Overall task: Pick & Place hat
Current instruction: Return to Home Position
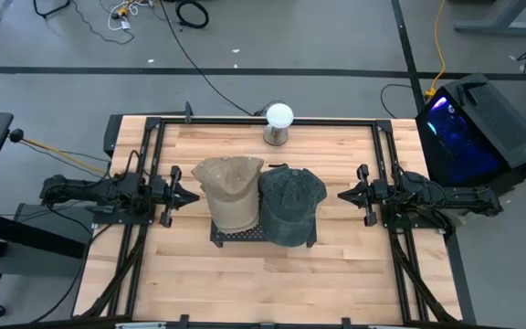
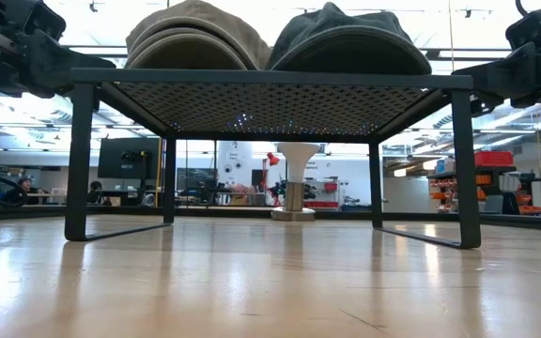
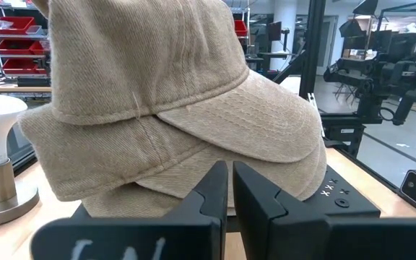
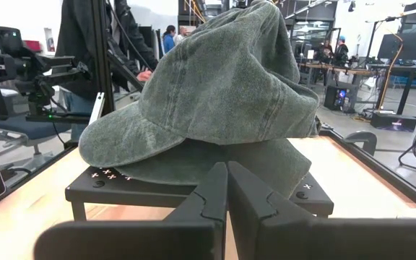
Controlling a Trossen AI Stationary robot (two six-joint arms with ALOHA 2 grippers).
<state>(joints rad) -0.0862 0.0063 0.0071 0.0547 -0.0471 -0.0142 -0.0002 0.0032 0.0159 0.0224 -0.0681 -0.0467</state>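
Three tan caps (image 1: pixel 230 190) lie stacked on the left half of a black perforated stand (image 1: pixel 261 234). Two grey-green caps (image 1: pixel 292 203) are stacked on its right half. The low view shows the tan caps (image 2: pixel 195 38) and the green caps (image 2: pixel 350 42) resting on the stand's top (image 2: pixel 270 94). My left gripper (image 1: pixel 195 195) is shut and level with the stand, just left of the tan caps (image 3: pixel 172 108). My right gripper (image 1: pixel 341 195) is shut and just right of the green caps (image 4: pixel 215 101). Neither gripper visibly touches a cap.
A white bulb-shaped object on a metal base (image 1: pixel 279 123) stands at the table's far edge, behind the stand. Black frame rails (image 1: pixel 386 164) run along both sides of the table. Bare wood (image 1: pixel 263 283) lies between the stand and the near edge. People are in the room beyond (image 4: pixel 92 43).
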